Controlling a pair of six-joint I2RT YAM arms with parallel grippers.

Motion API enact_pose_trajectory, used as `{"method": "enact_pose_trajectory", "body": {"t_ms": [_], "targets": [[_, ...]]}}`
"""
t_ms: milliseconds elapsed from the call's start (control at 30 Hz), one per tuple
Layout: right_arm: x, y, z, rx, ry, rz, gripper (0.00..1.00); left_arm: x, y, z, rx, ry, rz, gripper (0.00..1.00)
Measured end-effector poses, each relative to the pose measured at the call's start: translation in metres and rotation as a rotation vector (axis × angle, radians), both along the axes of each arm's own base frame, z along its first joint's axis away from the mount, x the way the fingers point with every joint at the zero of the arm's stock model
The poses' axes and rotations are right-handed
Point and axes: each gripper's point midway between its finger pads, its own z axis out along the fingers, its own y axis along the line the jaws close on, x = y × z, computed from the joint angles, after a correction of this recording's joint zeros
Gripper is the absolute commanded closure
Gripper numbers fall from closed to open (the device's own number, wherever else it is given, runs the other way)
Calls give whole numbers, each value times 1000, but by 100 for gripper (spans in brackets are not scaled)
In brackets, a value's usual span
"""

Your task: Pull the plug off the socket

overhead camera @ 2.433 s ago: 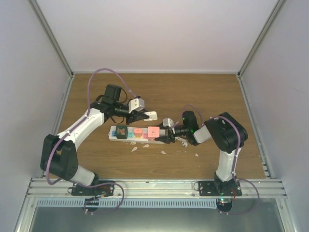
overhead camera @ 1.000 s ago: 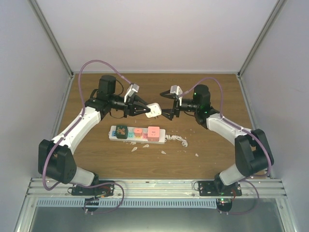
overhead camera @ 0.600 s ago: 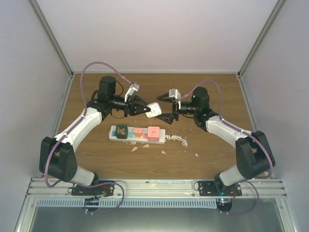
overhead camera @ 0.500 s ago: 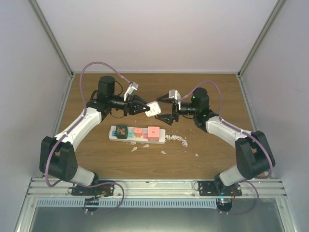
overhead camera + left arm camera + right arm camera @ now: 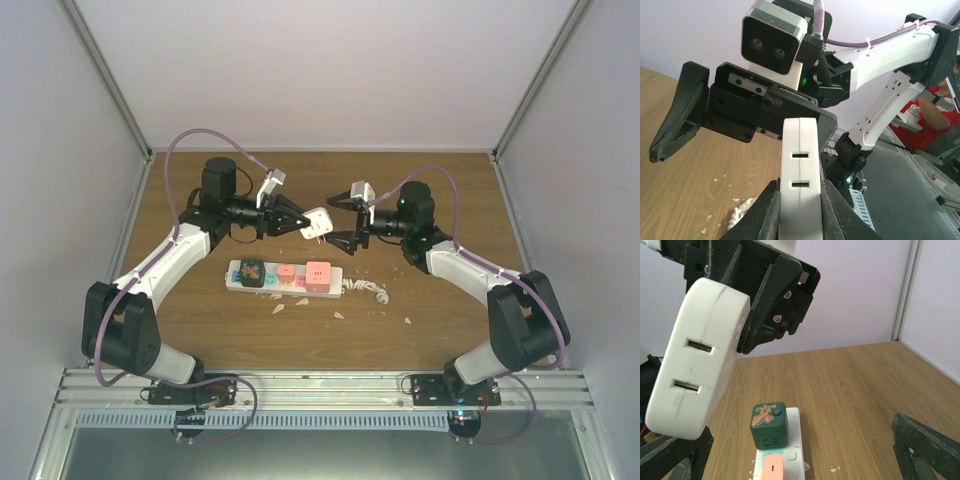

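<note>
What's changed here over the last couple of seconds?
The left end effector lifted the white plug up and away from the power strip. The right end effector left the strip's end, rose, and now faces the plug, open. The strip stayed put.

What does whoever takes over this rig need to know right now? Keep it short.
Left gripper: shut on the white plug, held in the air.
Right gripper: open, right at the plug, not closed on it.
Power strip: flat on the table, with a green cube and two pink cubes plugged in.
Done: white plug is off the strip.
Left: probably hand it over or set it down.
</note>
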Motion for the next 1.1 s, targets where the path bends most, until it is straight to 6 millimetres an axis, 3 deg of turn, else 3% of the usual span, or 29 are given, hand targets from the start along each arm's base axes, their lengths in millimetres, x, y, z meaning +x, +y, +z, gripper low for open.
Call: {"method": "enact_pose_trajectory", "body": {"t_ms": [767, 1100], "targets": [[8, -4, -1, 3, 45, -41, 8, 12, -3, -5, 12, -36, 45, 100], [8, -4, 6, 25, 40, -39, 10, 21, -7, -27, 62, 12, 79, 100]]}}
